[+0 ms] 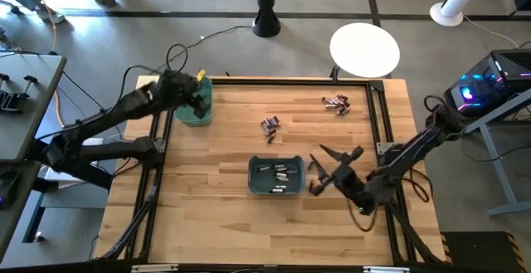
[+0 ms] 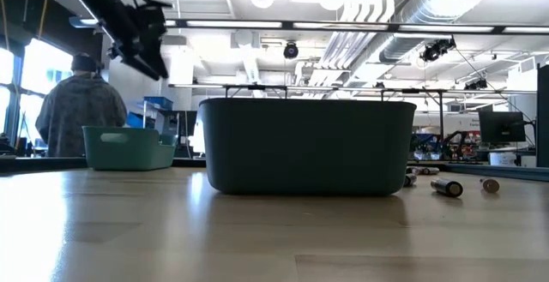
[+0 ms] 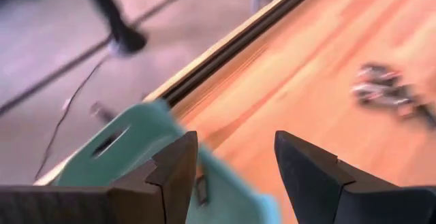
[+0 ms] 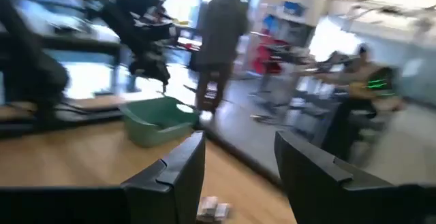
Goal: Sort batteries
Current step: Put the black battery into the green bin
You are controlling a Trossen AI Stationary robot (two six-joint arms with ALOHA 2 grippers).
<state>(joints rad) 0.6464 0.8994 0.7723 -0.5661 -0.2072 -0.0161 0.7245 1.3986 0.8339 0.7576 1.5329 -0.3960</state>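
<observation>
A light green bin (image 1: 192, 107) stands at the table's far left. My left gripper (image 1: 202, 100) hangs open above it, tilted down, with nothing between its fingers (image 3: 235, 149). A darker teal bin (image 1: 276, 176) at the table's middle holds several batteries (image 1: 280, 173). My right gripper (image 1: 319, 173) hovers open just right of that bin and points level toward the green bin (image 4: 160, 118); it holds nothing. Two loose heaps of batteries lie on the wood, one beyond the teal bin (image 1: 270, 124) and one near the far edge, a little right (image 1: 337, 102) of centre.
A black frame (image 1: 290, 80) runs along the table's edges. Bare wood lies between the two bins and along the near edge (image 1: 249, 231). A white round stool (image 1: 365, 49) and a black stand (image 1: 266, 20) stand beyond the far edge. A person (image 2: 77, 106) stands behind the table.
</observation>
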